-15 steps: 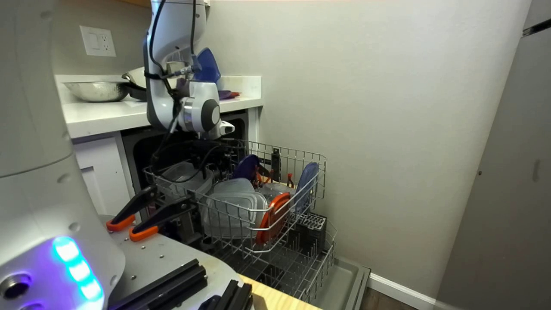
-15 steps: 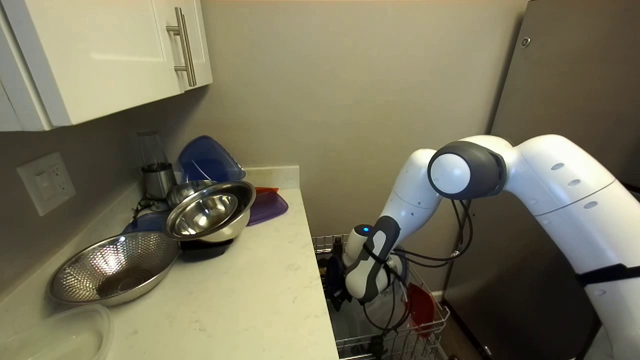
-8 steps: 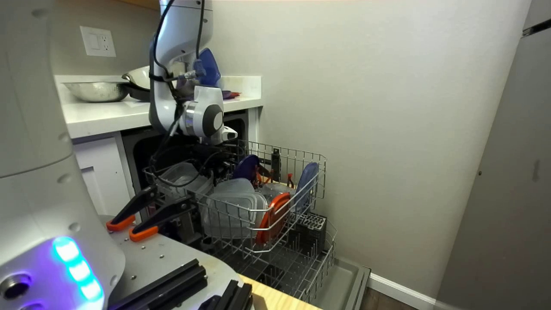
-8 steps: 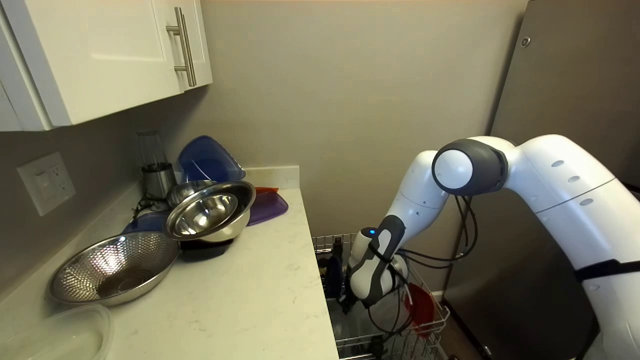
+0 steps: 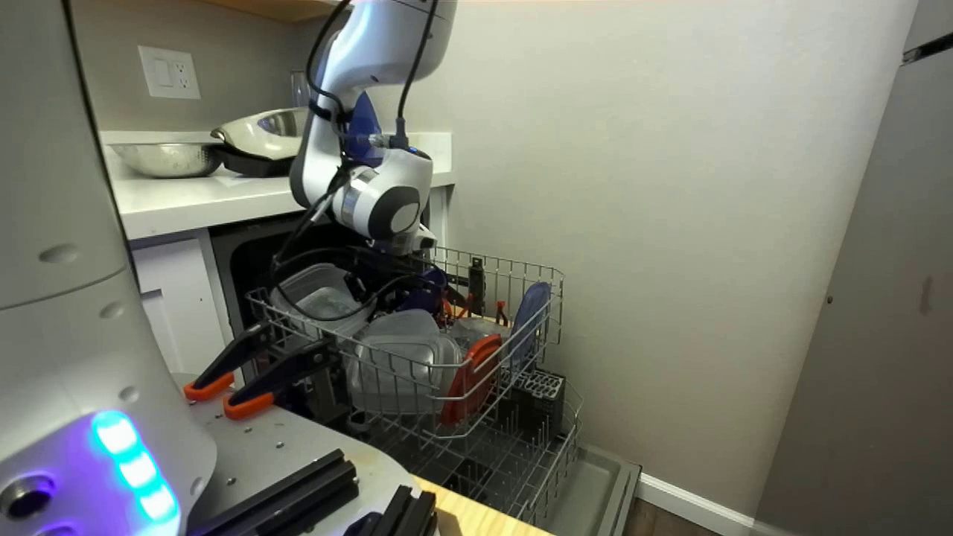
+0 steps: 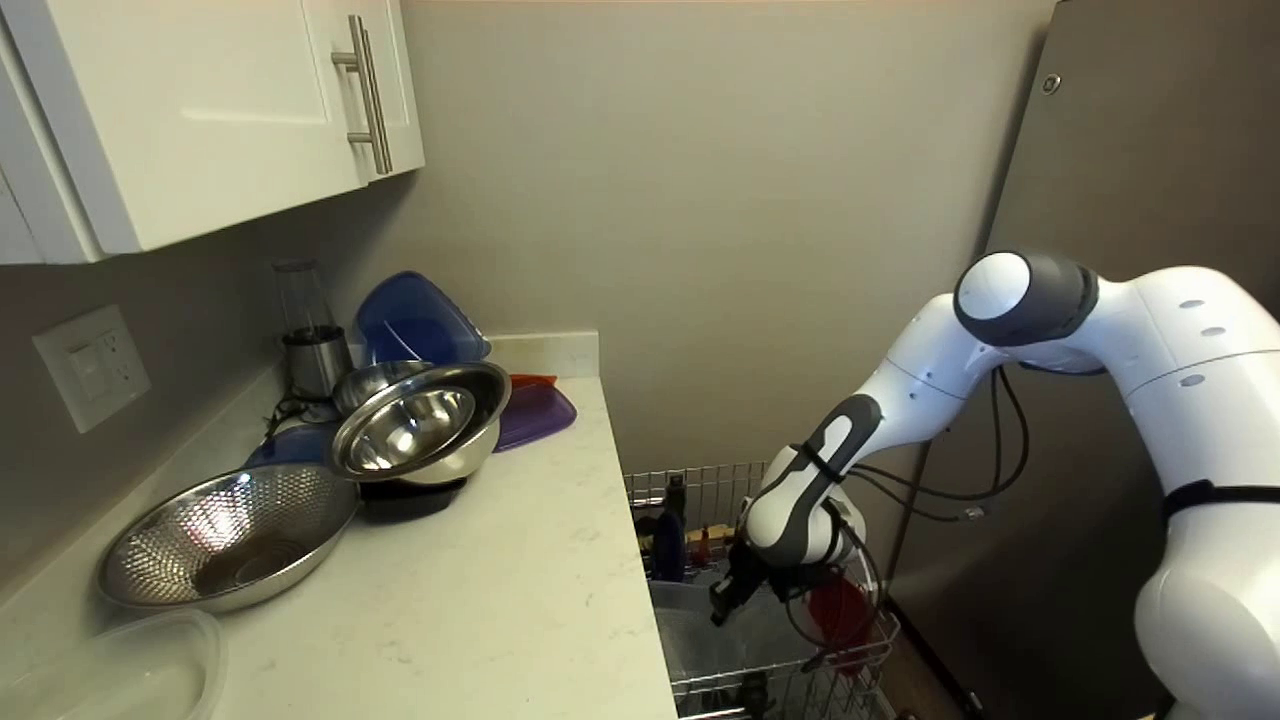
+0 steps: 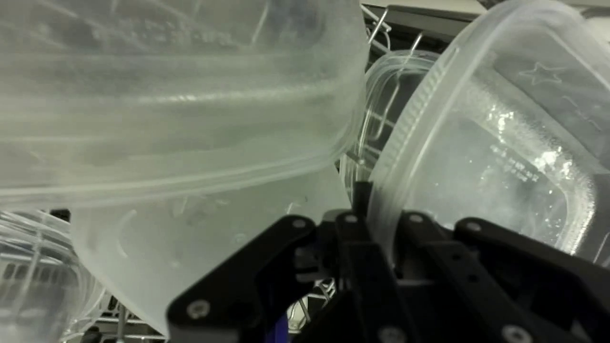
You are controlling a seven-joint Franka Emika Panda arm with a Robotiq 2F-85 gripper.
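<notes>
In the wrist view my gripper (image 7: 381,209) is shut on the rim of a clear plastic container (image 7: 514,157) with a star moulded in it. The rim runs down between the two fingers; the tip of the right one is hidden by the container. A larger clear container (image 7: 167,95) fills the upper left, close in front. Below it lies a frosted container (image 7: 190,247). Another clear container (image 7: 400,90) sits behind in the rack. In an exterior view the dark gripper (image 6: 735,595) angles down over the dishwasher's upper rack (image 6: 740,470).
An orange-red lid (image 5: 473,380) and a blue lid (image 5: 532,316) stand along the rack's side. Arm cables (image 5: 327,313) loop down over the containers. The white counter (image 6: 520,560) borders the rack, bearing a colander (image 6: 230,540) and metal bowls (image 6: 420,420). A tall grey cabinet (image 6: 1130,200) stands opposite.
The arm has swung away from the counter and its wrist has tilted. In an exterior view the gripper has shifted only a little and still points down into the rack.
</notes>
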